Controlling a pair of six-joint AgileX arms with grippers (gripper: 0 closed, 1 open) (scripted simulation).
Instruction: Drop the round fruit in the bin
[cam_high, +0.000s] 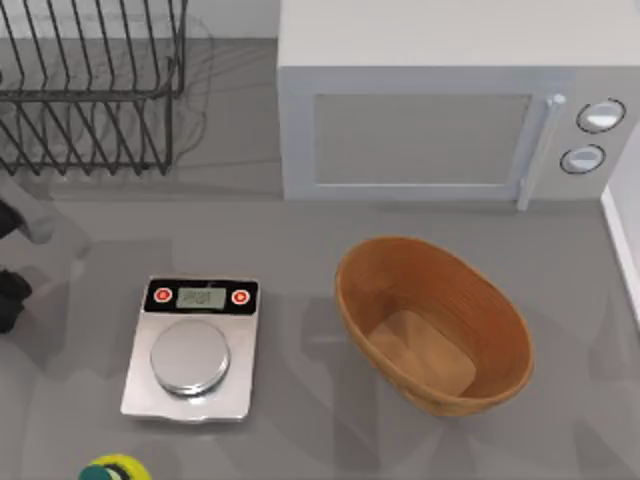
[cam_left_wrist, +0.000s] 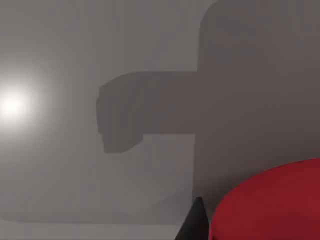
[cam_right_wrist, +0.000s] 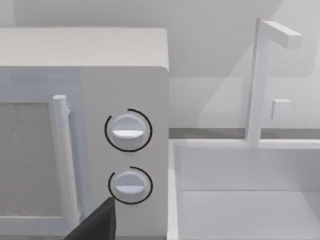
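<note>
At far-left tabletop edge: left end effector (cam_high: 12, 262), grip state unclear | round fruit (cam_left_wrist: 270, 202) right beside its finger | bin (cam_high: 360, 275) centre-right, empty | step: grasp/carry, your call | next: move right over bin, release

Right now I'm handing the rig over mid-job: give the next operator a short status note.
Left arm: at the table's far left edge; a dark fingertip sits right beside the round fruit in its wrist view, grasp not confirmed.
Right arm: parked, its wrist camera facing the microwave.
Bin: right of centre, in front of the microwave, nothing in it.
Done: fruit reached, at most.
Left: secure the fruit, carry it past the scale, release over the bin.
</note>
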